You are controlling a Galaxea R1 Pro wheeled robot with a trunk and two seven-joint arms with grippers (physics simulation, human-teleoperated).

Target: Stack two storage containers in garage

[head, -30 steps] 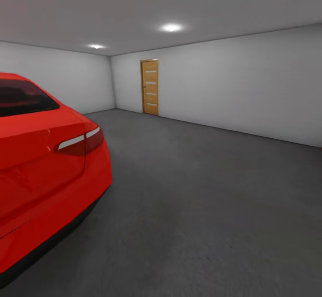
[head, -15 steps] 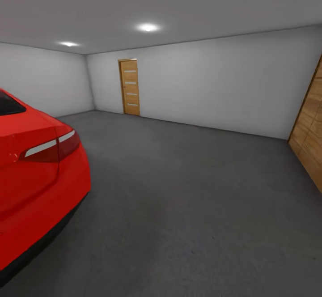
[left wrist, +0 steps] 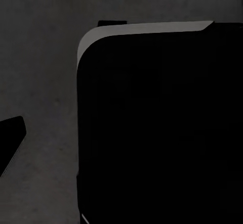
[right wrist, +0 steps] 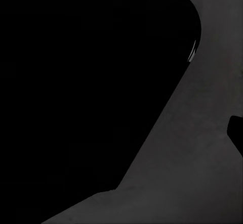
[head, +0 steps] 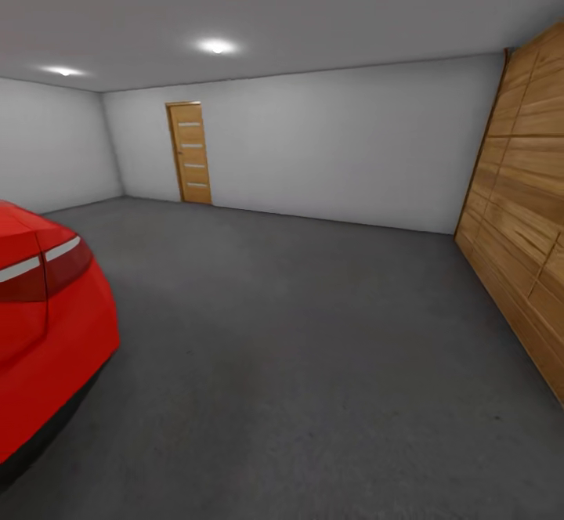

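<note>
Car [head: 47, 324] left (door [head: 190, 153] beyond)

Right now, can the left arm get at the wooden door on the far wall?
Probably not. The wooden door stands across the garage, with a long stretch of grey floor before it; the red car sits nearer, at the left.

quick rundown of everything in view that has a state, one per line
wooden door: shut, in the far white wall
ceiling spotlights: lit
red car: parked at the left, tail end in view, rear light unlit
wood-panelled garage door: closed, along the right side
concrete floor: bare where visible
</note>
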